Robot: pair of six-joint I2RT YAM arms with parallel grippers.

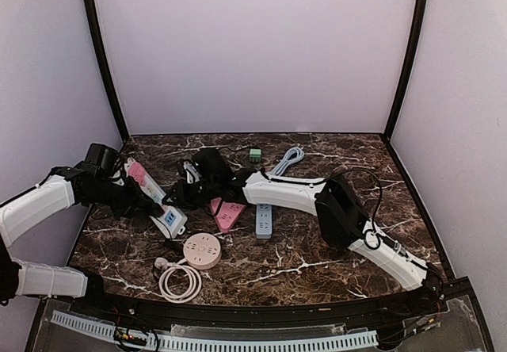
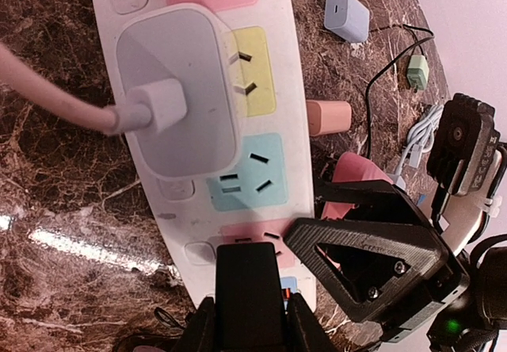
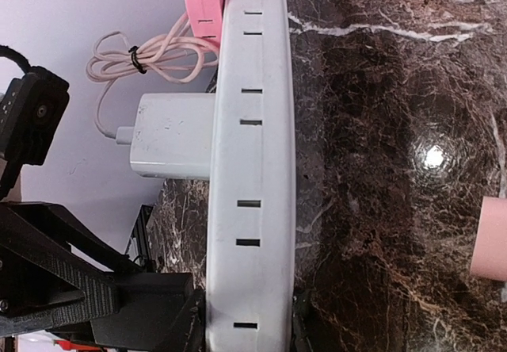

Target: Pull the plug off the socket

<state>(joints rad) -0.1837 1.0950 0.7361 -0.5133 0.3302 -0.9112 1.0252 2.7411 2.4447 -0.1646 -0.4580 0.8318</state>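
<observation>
The left gripper (image 2: 249, 324) sits at one end of the power strip (image 2: 261, 106), flanking a dark block; its grip cannot be told. The white plug (image 2: 178, 90) is seated partway along the strip. The right gripper (image 3: 245, 328) pinches that same end.

- A robot test booth in a lab: plain pale lilac wall panels (image 1: 253, 51) close three sides, joined by thin black corner posts (image 1: 104, 59).
- Two white-and-black robot arms, left (image 1: 36, 205) and right (image 1: 289, 192), reach over a dark brown marble-patterned tabletop (image 1: 317, 257).
- A white slotted cable duct (image 1: 238, 342) with loose wiring lines the near edge.
- Props lie scattered, among them a white power strip with pastel sockets (image 2: 269, 170) and a round pink socket hub (image 1: 202, 250).
</observation>
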